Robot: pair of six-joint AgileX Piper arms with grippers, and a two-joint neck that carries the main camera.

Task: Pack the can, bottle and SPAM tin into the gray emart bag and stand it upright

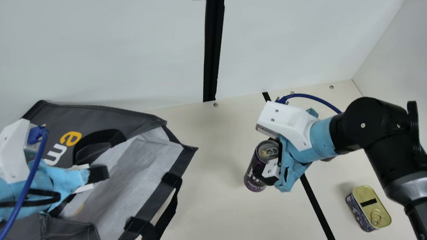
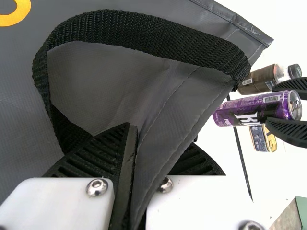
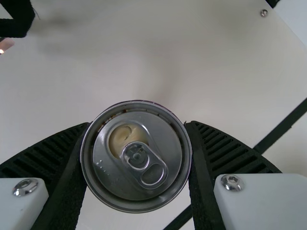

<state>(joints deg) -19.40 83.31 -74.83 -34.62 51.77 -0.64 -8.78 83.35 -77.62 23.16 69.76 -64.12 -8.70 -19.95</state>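
At the left of the main view, your left gripper (image 2: 160, 139) has its fingers closed on a fold of the gray emart bag (image 1: 55, 114), a limp fabric sack with a smooth, pale lining and coarse black webbing handles. Its mouth gapes towards the frame's middle. If that pinch slips, the soft wall could sag across the opening; the near handle (image 1: 166, 212), looping off the rim, could snag whatever you bring in.

In the left wrist view, the brown cylindrical bottle with a dark cap (image 2: 264, 79) looks upright; a careless sweep could topple it.

Right of centre in the main view, your right gripper (image 3: 139, 123) grips the slim purple metal can (image 1: 257, 170), its ribbed fingers parted only by the can's width. The can's slick, round wall could twist if you clip the rim. Its base hangs clear of the table.

Farther right, the rounded-rectangular SPAM tin (image 1: 369, 208), gold-lidded with a ring pull, sits near your forearm; a low elbow could nudge it.
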